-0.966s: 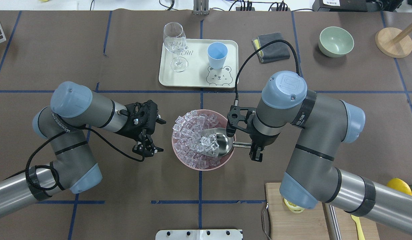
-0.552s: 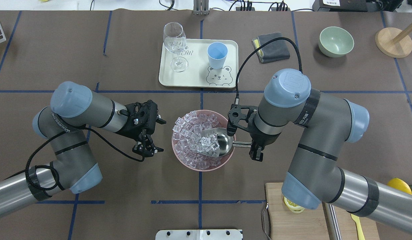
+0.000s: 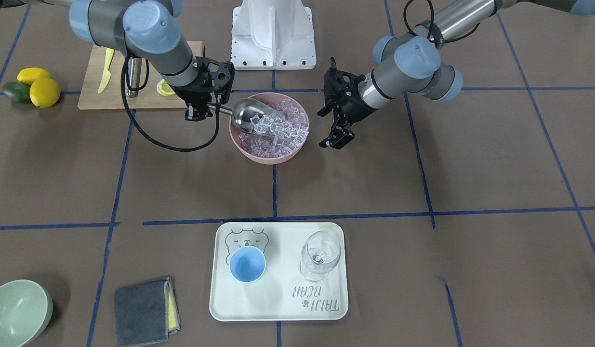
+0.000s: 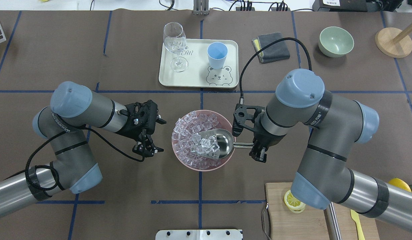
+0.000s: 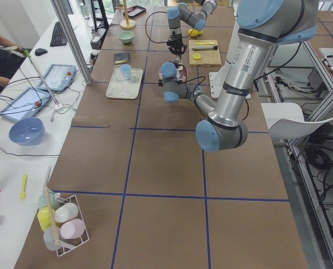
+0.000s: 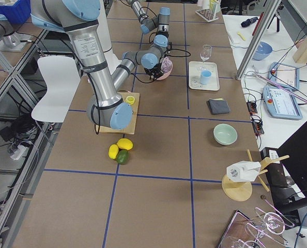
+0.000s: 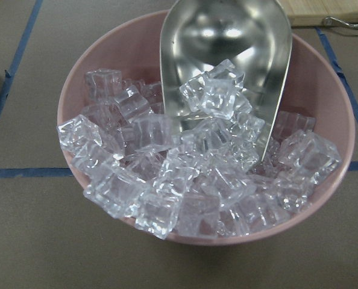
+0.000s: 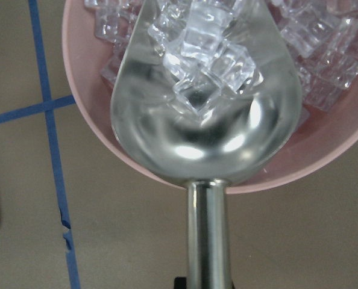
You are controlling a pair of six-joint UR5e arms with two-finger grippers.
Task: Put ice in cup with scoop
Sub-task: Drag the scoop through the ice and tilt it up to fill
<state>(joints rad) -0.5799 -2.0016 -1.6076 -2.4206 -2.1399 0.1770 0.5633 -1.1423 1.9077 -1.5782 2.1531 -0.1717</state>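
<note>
A pink bowl (image 4: 226, 160) (image 3: 271, 156) at mid-table is full of ice (image 4: 189, 133) (image 7: 167, 174). My right gripper (image 4: 256, 149) (image 3: 199, 109) is shut on the handle of the steel scoop (image 4: 218, 142) (image 3: 246, 114) (image 8: 203, 126). The scoop's trough lies in the bowl's right side and holds several ice cubes (image 8: 206, 66). My left gripper (image 4: 147, 150) (image 3: 337, 139) is open and empty, just left of the bowl. The light-blue cup (image 4: 217, 55) (image 3: 247, 264) stands upright on a cream tray (image 4: 195, 78) beyond the bowl.
A clear wine glass (image 4: 174, 43) stands on the tray left of the cup. A grey cloth (image 4: 271, 46), a pale green bowl (image 4: 336, 41) and a wooden stand (image 4: 392, 41) are at the back right. A cutting board (image 4: 286, 223) with a lemon slice lies at the front right.
My right arm's elbow and wrist have swung to the right, turning the scoop slightly in the bowl with ice in its trough. The left arm has not moved.
</note>
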